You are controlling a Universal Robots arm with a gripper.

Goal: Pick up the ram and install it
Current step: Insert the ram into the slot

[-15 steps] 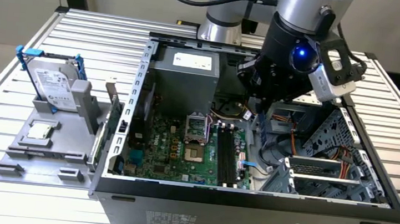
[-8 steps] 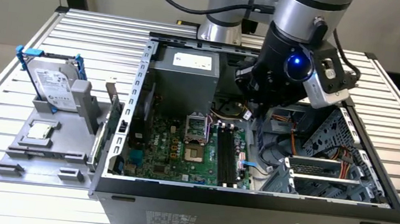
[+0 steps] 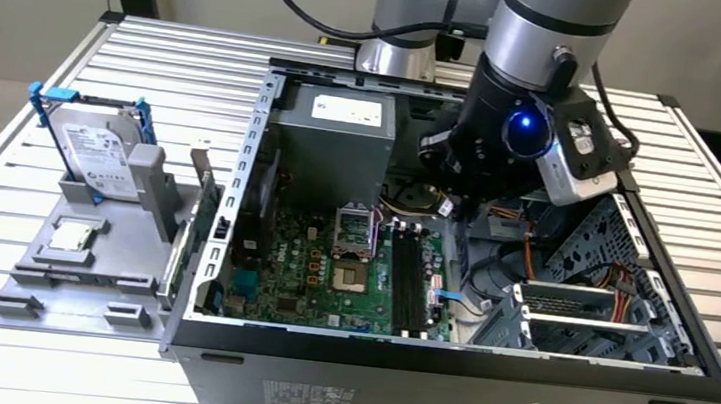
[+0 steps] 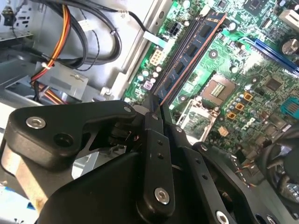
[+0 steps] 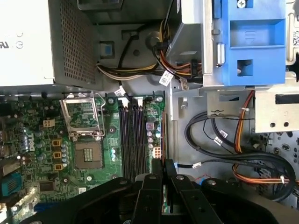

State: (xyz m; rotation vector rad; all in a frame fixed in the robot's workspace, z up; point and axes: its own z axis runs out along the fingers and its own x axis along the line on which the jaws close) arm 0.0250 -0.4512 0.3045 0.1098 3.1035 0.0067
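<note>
The ram [image 4: 191, 51] is a long dark blue stick with black chips and a copper-coloured edge. My gripper [image 4: 156, 105] is shut on it near its middle. The stick reaches out over the green motherboard [image 4: 243, 70], along the black memory slots. In the first wrist view the ram [image 5: 163, 135] shows edge-on between the black fingers [image 5: 152, 186], just beside the memory slots [image 5: 133, 140]. I cannot tell whether it touches a slot. In the exterior view my gripper [image 3: 447, 206] hangs inside the open computer case, above the memory slots [image 3: 412, 288].
A hard drive in a blue frame [image 3: 104, 155] and a small square processor chip [image 3: 72, 235] sit on a grey fixture at the exterior view's left. Inside the case are the power supply [image 3: 340, 140], the processor socket [image 3: 351, 261], cable bundles [image 5: 243, 163] and a drive cage [image 3: 591, 307].
</note>
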